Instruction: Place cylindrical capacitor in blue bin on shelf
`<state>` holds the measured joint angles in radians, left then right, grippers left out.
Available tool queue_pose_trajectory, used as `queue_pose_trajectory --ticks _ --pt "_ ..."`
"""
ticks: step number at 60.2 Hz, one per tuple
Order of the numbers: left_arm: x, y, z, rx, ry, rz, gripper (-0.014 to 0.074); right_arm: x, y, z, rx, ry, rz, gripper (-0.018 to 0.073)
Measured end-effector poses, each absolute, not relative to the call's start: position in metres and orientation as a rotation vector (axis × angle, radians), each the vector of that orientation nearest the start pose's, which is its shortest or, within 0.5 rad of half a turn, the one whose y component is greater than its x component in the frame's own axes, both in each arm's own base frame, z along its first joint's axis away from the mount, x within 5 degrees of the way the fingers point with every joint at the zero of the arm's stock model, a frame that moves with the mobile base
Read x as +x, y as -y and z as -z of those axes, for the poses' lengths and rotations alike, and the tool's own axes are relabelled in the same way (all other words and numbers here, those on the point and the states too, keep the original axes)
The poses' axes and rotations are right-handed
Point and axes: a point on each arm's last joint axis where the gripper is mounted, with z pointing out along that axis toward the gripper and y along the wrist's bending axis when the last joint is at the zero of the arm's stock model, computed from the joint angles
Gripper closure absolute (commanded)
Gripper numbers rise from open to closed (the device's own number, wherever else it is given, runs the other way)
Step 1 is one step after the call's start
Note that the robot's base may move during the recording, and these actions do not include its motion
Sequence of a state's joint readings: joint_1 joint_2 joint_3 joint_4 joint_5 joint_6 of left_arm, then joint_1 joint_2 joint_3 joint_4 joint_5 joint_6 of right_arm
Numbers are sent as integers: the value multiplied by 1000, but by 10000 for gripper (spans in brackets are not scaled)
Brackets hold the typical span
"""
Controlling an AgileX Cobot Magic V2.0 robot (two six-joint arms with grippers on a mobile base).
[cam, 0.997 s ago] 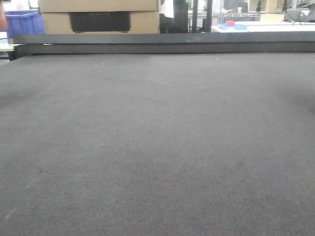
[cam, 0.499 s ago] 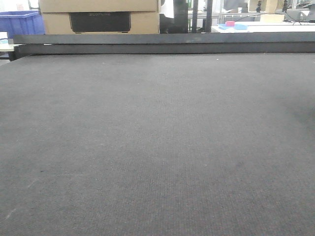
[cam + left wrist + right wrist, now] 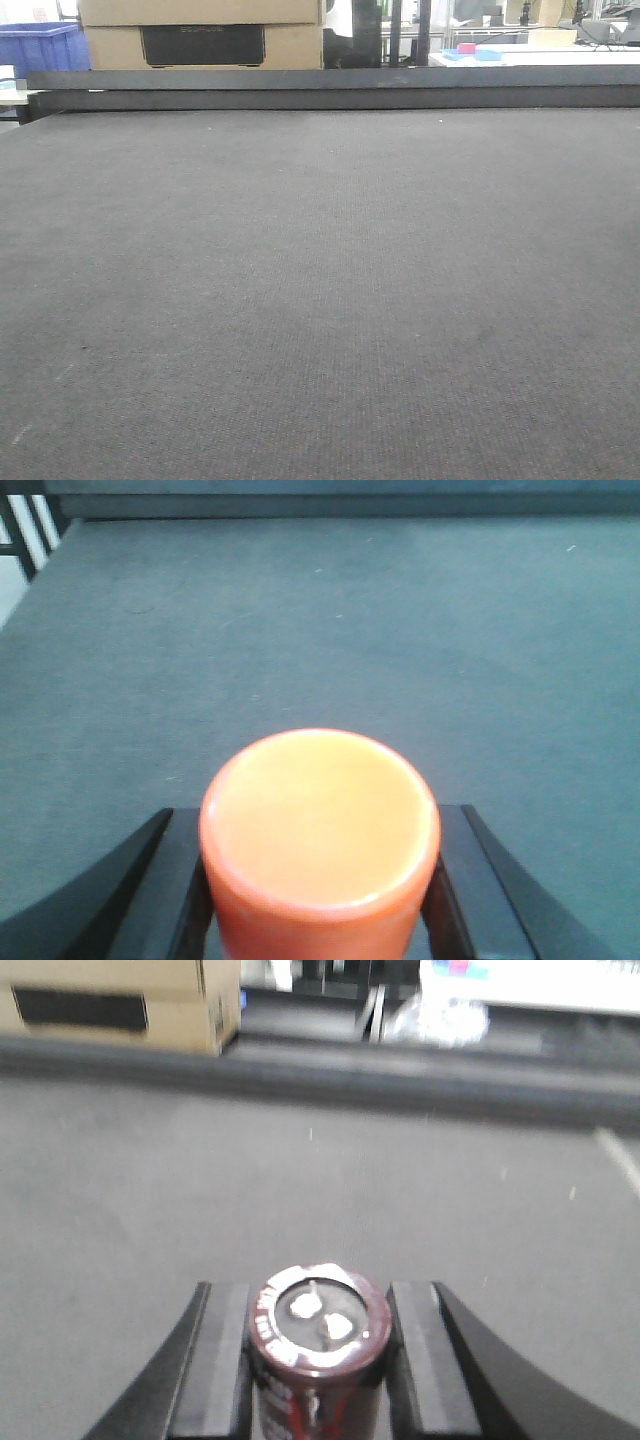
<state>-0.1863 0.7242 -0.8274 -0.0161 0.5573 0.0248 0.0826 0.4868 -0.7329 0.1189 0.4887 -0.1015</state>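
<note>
In the right wrist view the cylindrical capacitor [image 3: 318, 1332], a squat dark cylinder with a silvery top rim and a plain dark red side, stands upright between the black fingers. My right gripper [image 3: 318, 1295] is shut on it above the grey mat. My left gripper [image 3: 318, 815] is shut on an orange cylinder [image 3: 320, 825] with a pale flat top, which fills the lower middle of the left wrist view. Neither arm shows in the front view. The shelf is out of view.
A dark carpet-like table top [image 3: 320, 280] fills the front view and ends at a raised black back rail [image 3: 330, 88]. Behind the rail stand a cardboard box [image 3: 200, 35], a blue crate [image 3: 42, 45] at far left and a white table [image 3: 540, 55] at right.
A blurred skin-coloured shape at the top left edge of the front view has gone. The table top looks the same.
</note>
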Motion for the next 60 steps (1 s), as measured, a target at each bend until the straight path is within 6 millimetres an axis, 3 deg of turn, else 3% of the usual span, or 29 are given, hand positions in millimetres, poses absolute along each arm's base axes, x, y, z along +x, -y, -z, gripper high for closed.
queue_pose_trajectory --ticks 12,60 --pt "133 26 -379 185 -1867 140 707 70 -11 -383 -108 -1654 -112 669" --pt "133 26 -380 184 -1862 140 707 70 -11 -383 -110 -1654 -110 669"
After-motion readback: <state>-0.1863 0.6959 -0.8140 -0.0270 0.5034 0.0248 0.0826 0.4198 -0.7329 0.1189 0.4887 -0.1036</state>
